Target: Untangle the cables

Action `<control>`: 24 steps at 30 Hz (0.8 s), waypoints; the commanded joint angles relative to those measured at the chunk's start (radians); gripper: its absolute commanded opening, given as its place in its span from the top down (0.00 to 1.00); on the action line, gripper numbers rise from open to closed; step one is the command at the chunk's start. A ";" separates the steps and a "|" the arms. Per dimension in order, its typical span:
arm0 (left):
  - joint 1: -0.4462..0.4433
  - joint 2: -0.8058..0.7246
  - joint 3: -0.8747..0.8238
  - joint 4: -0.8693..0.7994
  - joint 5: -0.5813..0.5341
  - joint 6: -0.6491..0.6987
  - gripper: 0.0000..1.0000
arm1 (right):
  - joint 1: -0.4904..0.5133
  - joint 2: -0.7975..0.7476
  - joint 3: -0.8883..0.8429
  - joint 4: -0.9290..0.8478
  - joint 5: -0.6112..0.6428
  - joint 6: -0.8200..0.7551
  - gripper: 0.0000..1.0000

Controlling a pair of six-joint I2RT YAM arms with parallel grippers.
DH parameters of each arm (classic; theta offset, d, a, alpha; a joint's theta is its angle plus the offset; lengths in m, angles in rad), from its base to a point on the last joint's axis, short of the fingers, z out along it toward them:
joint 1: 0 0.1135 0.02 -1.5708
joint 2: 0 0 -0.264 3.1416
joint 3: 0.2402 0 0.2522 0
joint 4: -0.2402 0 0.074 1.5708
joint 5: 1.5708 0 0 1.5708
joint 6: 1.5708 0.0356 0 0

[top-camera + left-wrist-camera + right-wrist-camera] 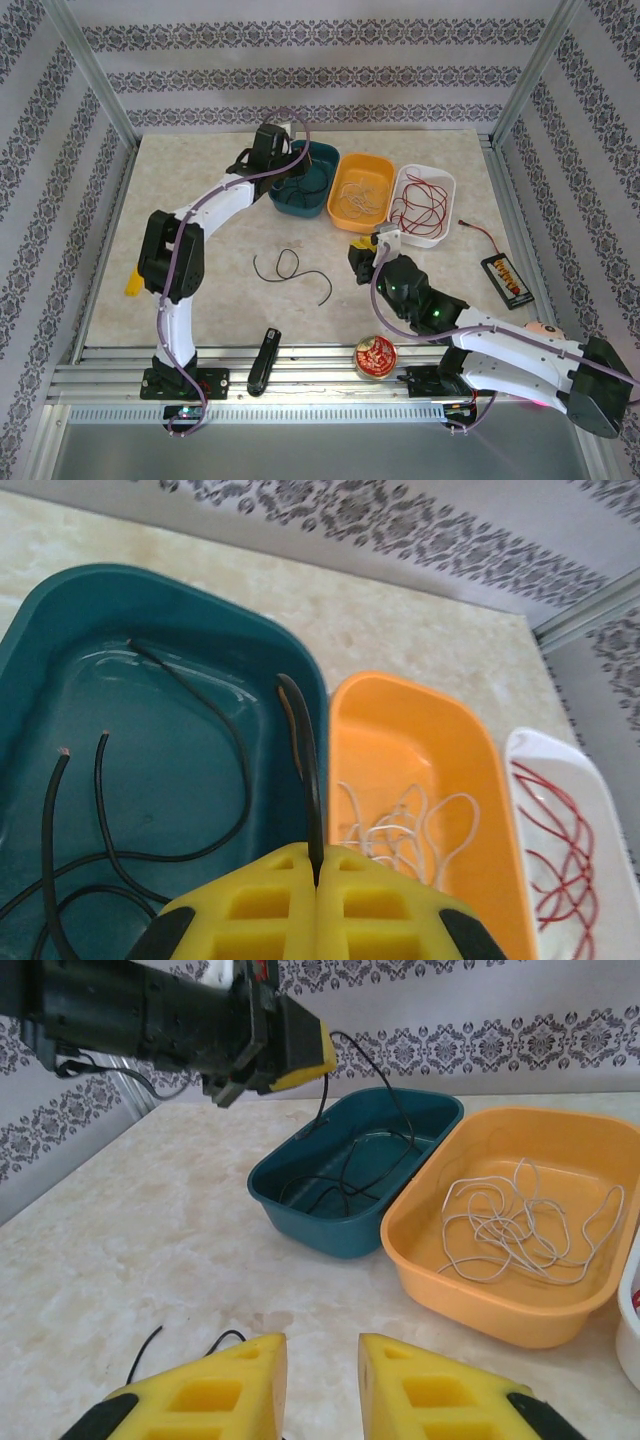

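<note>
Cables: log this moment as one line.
left claw: shut on black cable over teal bin | right claw: open, over table | white cables: orange bin | red cables: white bin

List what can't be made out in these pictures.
Left wrist view: the held black cable runs out of sight behind the left gripper.
Top view: print on the round tin is too small to read.
Right wrist view: the white bin is cut by the right edge.
</note>
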 commanded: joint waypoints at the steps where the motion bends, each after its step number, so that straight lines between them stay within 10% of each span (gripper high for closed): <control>1: -0.008 0.033 0.047 -0.045 -0.057 0.033 1.00 | 0.008 -0.032 -0.008 -0.033 0.030 -0.013 0.73; 10: -0.015 0.095 0.090 -0.093 -0.151 0.076 1.00 | 0.008 -0.047 0.011 -0.067 0.036 -0.020 0.70; 18: -0.031 0.122 0.128 -0.118 -0.089 0.067 0.61 | 0.008 -0.037 0.049 -0.097 0.035 -0.032 0.65; 24: -0.035 0.055 0.111 -0.132 -0.076 0.061 0.51 | 0.008 -0.014 0.082 -0.126 0.023 -0.034 0.60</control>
